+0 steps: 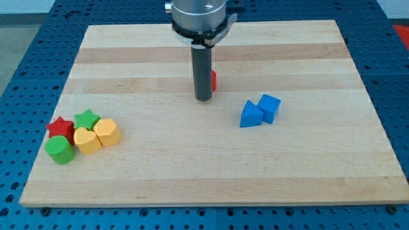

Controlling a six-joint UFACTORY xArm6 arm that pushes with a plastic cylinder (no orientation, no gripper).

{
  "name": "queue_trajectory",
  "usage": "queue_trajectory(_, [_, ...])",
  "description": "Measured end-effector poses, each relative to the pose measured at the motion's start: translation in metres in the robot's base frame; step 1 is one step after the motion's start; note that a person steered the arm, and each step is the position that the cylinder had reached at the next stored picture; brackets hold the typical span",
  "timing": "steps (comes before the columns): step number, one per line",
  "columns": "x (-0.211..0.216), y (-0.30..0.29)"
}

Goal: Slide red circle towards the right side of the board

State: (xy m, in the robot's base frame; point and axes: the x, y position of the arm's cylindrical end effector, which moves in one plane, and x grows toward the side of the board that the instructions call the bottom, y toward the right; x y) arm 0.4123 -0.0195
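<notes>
while the wooden board (pixel 211 160) is lying flat across the blue perforated bench (pixel 38 25), i am seeing my tip (pixel 203 99) standing just above the board's middle, a little toward the view's top. the rod is hanging straight down from the grey mount at the view's top edge. the red circle (pixel 214 80) is sitting right behind the rod on its right flank, mostly hidden; only a thin red sliver is showing, so i am not able to confirm its shape from here. tip and red block are looking as if they are touching or just beside each other; i cannot tell which. there are no jaws on this rig, only the bare rod, so nothing is opening, closing or clamping. to the view's right of my tip, a blue triangular block (pixel 251 115) and a blue cube-like block (pixel 270 107) are resting pressed together, near but apart from the tip. well apart, at the view's lower left, a cluster is sitting packed close: a red star (pixel 61 127), a green star (pixel 87 119), a green cylinder (pixel 60 151), a yellow heart (pixel 87 140) and a second yellow block (pixel 107 132), shape unclear.
</notes>
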Motion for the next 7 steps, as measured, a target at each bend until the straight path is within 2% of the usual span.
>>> queue_trajectory(2, [-0.016,-0.014])
queue_trajectory(5, [-0.072,-0.014])
queue_trajectory(7, [-0.078,0.074])
